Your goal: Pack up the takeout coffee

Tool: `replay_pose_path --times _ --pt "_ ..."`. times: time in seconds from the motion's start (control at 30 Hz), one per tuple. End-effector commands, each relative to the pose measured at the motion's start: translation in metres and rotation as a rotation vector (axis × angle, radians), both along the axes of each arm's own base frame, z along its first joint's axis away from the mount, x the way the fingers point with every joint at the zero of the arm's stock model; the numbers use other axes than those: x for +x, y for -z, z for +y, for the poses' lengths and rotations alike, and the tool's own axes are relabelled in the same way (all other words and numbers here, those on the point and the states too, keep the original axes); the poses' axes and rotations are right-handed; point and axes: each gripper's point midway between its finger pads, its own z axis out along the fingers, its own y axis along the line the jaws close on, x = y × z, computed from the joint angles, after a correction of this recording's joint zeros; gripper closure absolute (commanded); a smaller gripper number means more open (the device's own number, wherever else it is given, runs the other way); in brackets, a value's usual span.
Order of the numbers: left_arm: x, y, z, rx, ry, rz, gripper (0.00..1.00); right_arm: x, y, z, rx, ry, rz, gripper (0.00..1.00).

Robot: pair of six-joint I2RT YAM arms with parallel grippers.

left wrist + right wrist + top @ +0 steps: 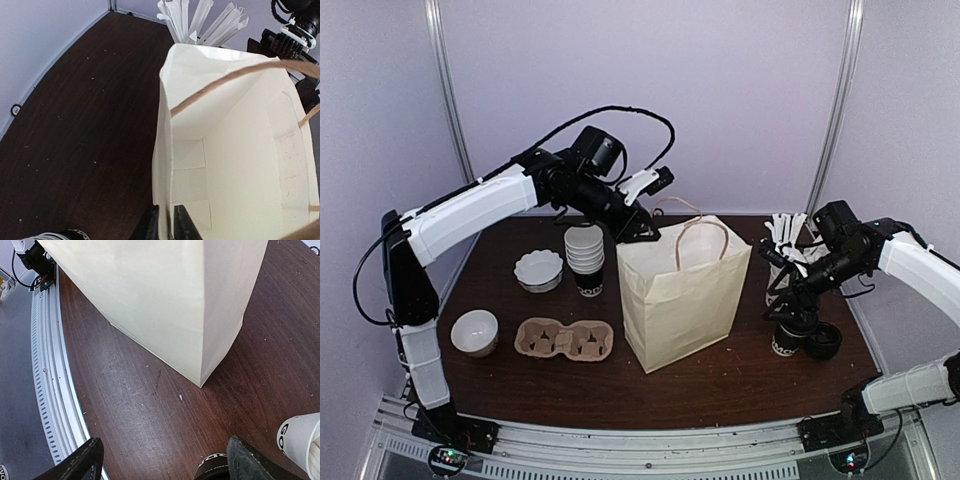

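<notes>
while the takeout coffee (pixel 785 344) stands upright on the right side of the tabletop (pixel 720 388), the right gripper (pixel 165 442) hangs just above it with its fingers spread wide. in the right wrist view the cup's black top sits low between them, closer to one finger than the other, and nothing is gripped. a dark round thing (pixel 824 343) rests just beside the cup, too blurred to name. to the cup's left stands the paper bag (pixel 685 300), upright, open and bare inside as far as the left wrist view shows. the left gripper (pixel 166 221) has its fingers pressed together on the bag's wall at the left corner of the rim, one inside and one outside, holding the mouth open

i judge the step in hand to be the shifting of the bag into place: the bag is still being readied, the cup not yet taken. the next move calls for centring the fingers on the cup and closing below the lid without crushing the paper. it then calls for lifting straight, carrying the cup over the bag's rim and lowering it level so it does not spill

counted: one takeout coffee, one paper bag, one white lettered cup (pixel 299 440) holding white sticks (pixel 786 228) behind the coffee, one stack of unlidded cups (pixel 585 255), one cardboard carrier (pixel 563 340) with two wells, and two bowls, a fluted bowl (pixel 539 270) and a plain bowl (pixel 475 332)
</notes>
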Motion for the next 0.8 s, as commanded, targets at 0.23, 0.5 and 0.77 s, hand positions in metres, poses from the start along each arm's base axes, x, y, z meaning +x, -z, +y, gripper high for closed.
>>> replay_pose_path --times 0.23,0.5,0.77 --pt "0.026 -0.031 0.002 -0.109 0.164 -0.022 0.98 -0.001 0.000 -0.003 -0.008 0.002 -0.017 0.11" --pt "0.046 -0.026 -0.001 -0.187 0.199 0.076 1.00 -0.001 0.001 -0.003 -0.009 0.004 -0.011 0.11" --pt "0.040 -0.035 0.004 -0.212 0.213 0.126 1.00 0.000 0.002 -0.003 -0.012 0.006 -0.009 0.11"
